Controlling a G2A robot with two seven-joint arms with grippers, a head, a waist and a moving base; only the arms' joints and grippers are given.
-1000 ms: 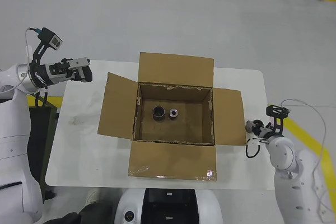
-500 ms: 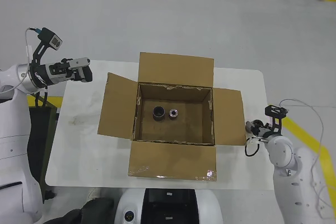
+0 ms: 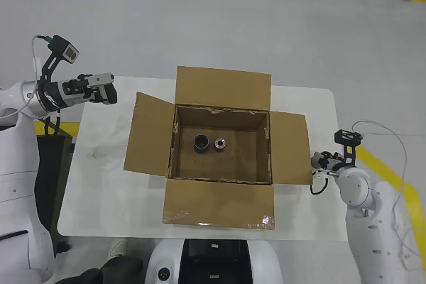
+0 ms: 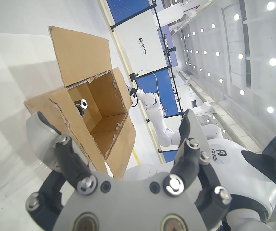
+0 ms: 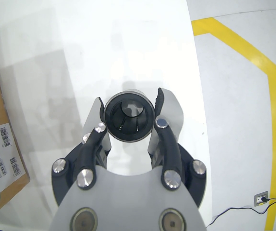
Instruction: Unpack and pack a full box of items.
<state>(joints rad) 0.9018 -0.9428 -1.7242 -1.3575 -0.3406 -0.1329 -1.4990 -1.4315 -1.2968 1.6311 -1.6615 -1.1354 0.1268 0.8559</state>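
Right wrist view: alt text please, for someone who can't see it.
The right pincer grips a black cylindrical part over the white table, near its edge. A labelled cardboard flap lies alongside; a yellow floor line runs beyond.

You have one cardboard box [image 3: 220,206] on one table [image 3: 99,184]. In the box you can count two small round parts: one dark ring [image 3: 201,143] and one silver-topped piece [image 3: 221,144]. One black cylinder [image 5: 129,120] brings the small parts to three. There are two claws: the left claw [image 3: 108,89] and the right claw [image 5: 130,99].
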